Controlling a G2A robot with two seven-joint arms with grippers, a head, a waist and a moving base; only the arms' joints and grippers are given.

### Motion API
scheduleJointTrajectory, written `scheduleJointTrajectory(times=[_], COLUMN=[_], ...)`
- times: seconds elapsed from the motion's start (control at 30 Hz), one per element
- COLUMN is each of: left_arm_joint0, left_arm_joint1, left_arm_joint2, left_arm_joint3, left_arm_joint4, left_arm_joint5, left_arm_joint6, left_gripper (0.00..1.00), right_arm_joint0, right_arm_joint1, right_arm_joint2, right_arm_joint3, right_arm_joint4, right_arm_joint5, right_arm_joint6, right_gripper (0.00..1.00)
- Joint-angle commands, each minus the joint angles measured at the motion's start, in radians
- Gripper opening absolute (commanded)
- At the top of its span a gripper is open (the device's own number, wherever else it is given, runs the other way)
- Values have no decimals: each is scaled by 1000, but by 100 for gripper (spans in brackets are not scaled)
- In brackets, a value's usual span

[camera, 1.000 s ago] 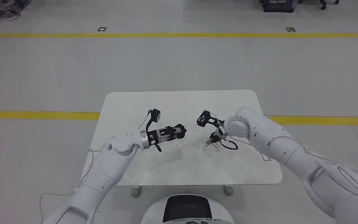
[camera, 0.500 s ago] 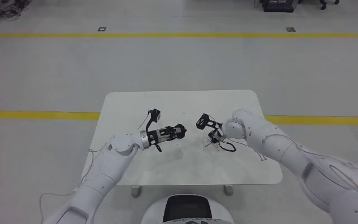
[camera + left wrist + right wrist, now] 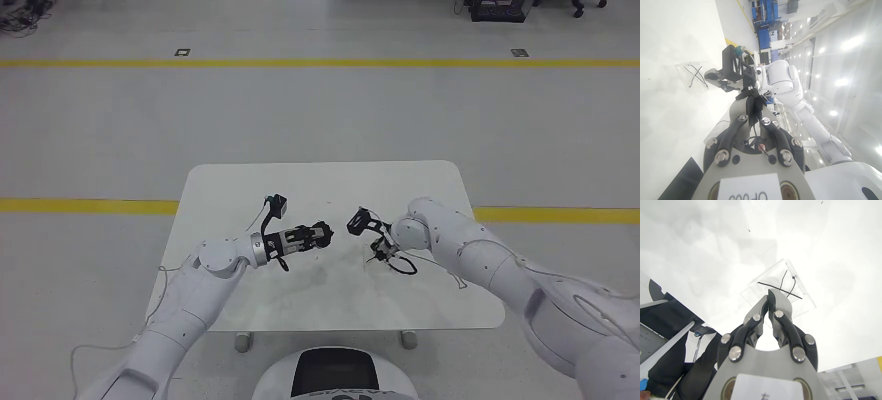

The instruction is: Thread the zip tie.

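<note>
Two thin black zip ties (image 3: pixel 762 284) lie crossed on a small clear plate (image 3: pixel 753 291) on the white table. My right gripper (image 3: pixel 769 292) is shut, its tips right over the crossing of the ties; I cannot tell whether they touch a tie. From the left wrist view that gripper (image 3: pixel 706 77) sits just beside the zip ties (image 3: pixel 694 75). In the top view my left gripper (image 3: pixel 328 234) hovers a short way left of the right gripper (image 3: pixel 374 254), pointing at it. The left gripper (image 3: pixel 751 106) is shut, with a black thing held at its tips.
The white table (image 3: pixel 300 185) has bare room behind and to the left of both arms. A black cable loop (image 3: pixel 402 265) hangs at the right wrist. The front edge runs well below the grippers.
The right arm has shifted slightly left, toward the left gripper, and lowered over the zip ties. The left arm has not moved.
</note>
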Motion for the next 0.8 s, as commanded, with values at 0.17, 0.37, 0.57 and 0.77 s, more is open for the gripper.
scheduleJointTrajectory(times=[0.17,0.37,0.57,0.77], left_arm_joint0=[0,0,0,0], left_arm_joint1=[0,0,0,0], left_arm_joint2=[0,0,0,0], left_arm_joint3=[0,0,0,0], left_arm_joint4=[0,0,0,0], left_arm_joint5=[0,0,0,0], left_arm_joint6=[0,0,0,0], left_gripper=[0,0,0,0], right_arm_joint0=[-3,-8,-15,-18], right_arm_joint1=[-7,-13,-19,-22], right_arm_joint2=[0,0,0,0], right_arm_joint3=[1,1,-5,-13], right_arm_joint4=[0,-3,-11,-12], right_arm_joint5=[0,0,0,0], right_arm_joint6=[21,48,82,95], right_gripper=[0,0,0,0])
